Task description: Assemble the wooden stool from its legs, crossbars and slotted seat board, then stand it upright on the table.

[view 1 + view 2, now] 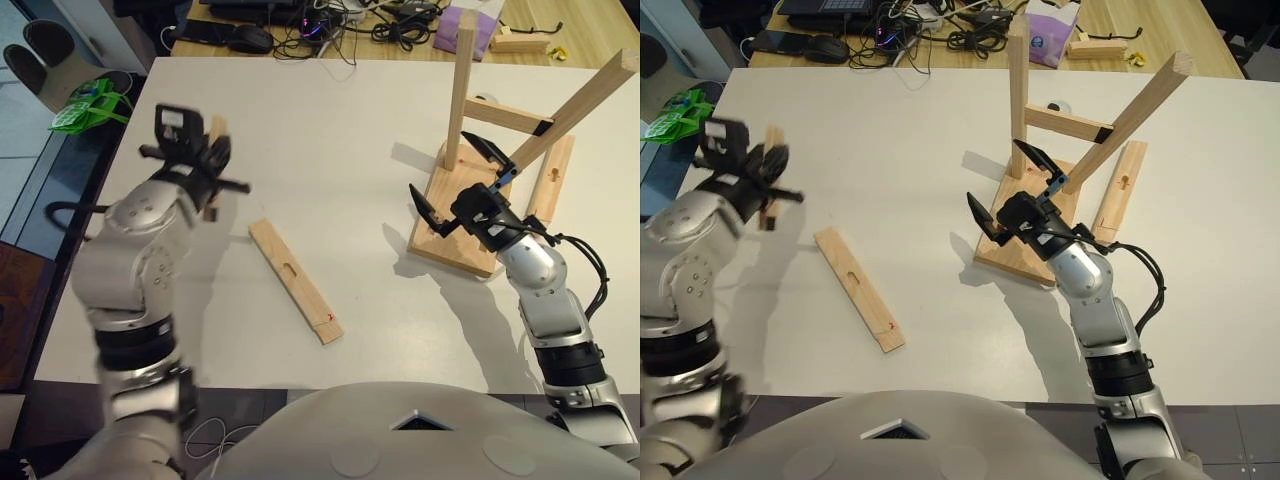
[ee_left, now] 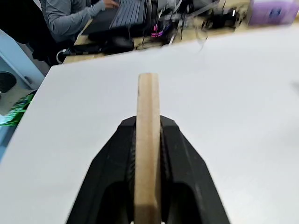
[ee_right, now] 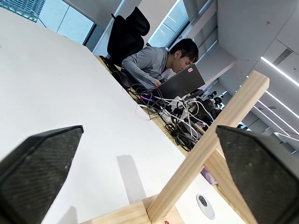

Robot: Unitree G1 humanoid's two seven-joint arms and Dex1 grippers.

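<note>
Mid-assembly: your seat board (image 1: 452, 240) is carrying two legs (image 1: 460, 90) and a crossbar (image 1: 505, 117); left gripper (image 2: 147, 149) is clamping a wooden piece (image 2: 148, 107), right gripper (image 1: 438, 162) is gaping empty.

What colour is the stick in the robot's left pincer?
The stick is pale, light-brown bare wood, clearest in the left wrist view.
</note>
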